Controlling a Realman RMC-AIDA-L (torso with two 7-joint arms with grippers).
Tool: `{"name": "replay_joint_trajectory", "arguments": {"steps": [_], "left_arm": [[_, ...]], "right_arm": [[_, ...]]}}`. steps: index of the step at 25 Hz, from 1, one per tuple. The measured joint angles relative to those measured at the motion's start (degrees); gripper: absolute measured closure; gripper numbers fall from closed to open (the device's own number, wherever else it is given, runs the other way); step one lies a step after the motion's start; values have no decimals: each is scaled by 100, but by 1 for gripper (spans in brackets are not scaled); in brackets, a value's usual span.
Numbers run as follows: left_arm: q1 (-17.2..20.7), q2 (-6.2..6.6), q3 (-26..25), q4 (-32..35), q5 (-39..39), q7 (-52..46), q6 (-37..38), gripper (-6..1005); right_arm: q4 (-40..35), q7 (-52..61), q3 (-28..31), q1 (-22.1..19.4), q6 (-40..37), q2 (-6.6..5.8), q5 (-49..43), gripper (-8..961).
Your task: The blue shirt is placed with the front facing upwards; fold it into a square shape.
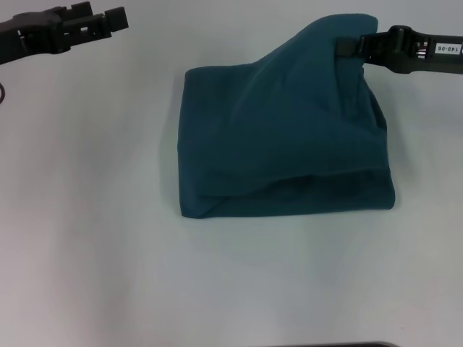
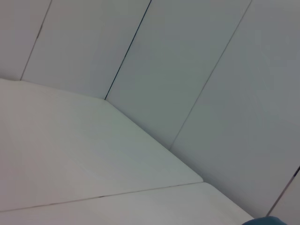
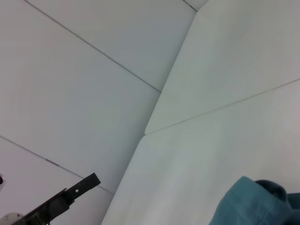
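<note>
The blue shirt (image 1: 282, 137) lies folded into a rough square in the middle of the white table (image 1: 94, 217), plain teal side up, no print showing. Its far right corner is pulled up into a peak. My right gripper (image 1: 346, 48) is shut on that peak, above the table. The lifted cloth (image 3: 253, 201) also shows in the right wrist view, and a sliver of teal (image 2: 268, 221) shows in the left wrist view. My left gripper (image 1: 119, 18) hangs open at the far left, well away from the shirt and holding nothing.
Bare white table top surrounds the shirt on all sides. Pale wall panels (image 2: 187, 70) rise behind the table's far edge. The left arm's gripper (image 3: 70, 194) shows farther off in the right wrist view.
</note>
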Motion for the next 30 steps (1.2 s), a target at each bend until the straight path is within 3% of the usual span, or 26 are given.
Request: {"name": "replay_joint_trajectory", "arguments": {"steps": [7, 30], "left_arm": [[-71, 62, 0, 212, 3, -20, -6, 35], [-118, 66, 9, 242, 3, -51, -3, 35]], "right_arm": [[114, 85, 13, -46, 117, -50, 10, 880], [49, 115, -17, -355, -44, -142, -39, 839]]}}
